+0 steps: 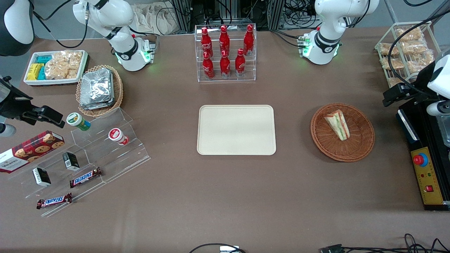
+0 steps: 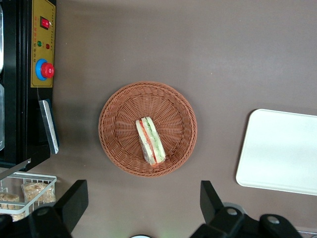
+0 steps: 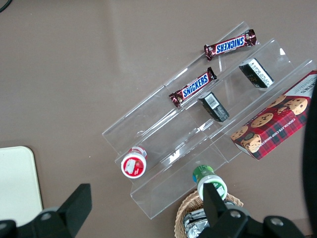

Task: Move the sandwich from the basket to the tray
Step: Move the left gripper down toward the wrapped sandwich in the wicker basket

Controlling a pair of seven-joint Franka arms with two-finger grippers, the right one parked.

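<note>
Front view: the pincer (image 1: 399,94) hangs at the working arm's end of the table (image 1: 225,196), well above it and off to the side of the basket (image 1: 362,147). The sandwich (image 1: 338,124) lies in the basket's middle, untouched, its striped cut side up. The tray (image 1: 236,130) sits bare, farther from the pincer than the basket, toward the table's centre.

Left wrist view: the pincer (image 2: 141,208) looks straight down with its fingers (image 2: 74,198) spread wide and nothing between them. The sandwich (image 2: 150,141) sits far below them, nearly under the gap, inside the basket (image 2: 119,104). The tray (image 2: 277,151) lies well apart, off to one side.

Right wrist view: only a corner of the tray (image 3: 17,183) shows.

The sandwich looks light and soft; its bread would likely crush under a hard squeeze. It seems best taken across the two flat bread faces, near the thick middle of the wedge, with a gentle close so the filling does not slide out.
</note>
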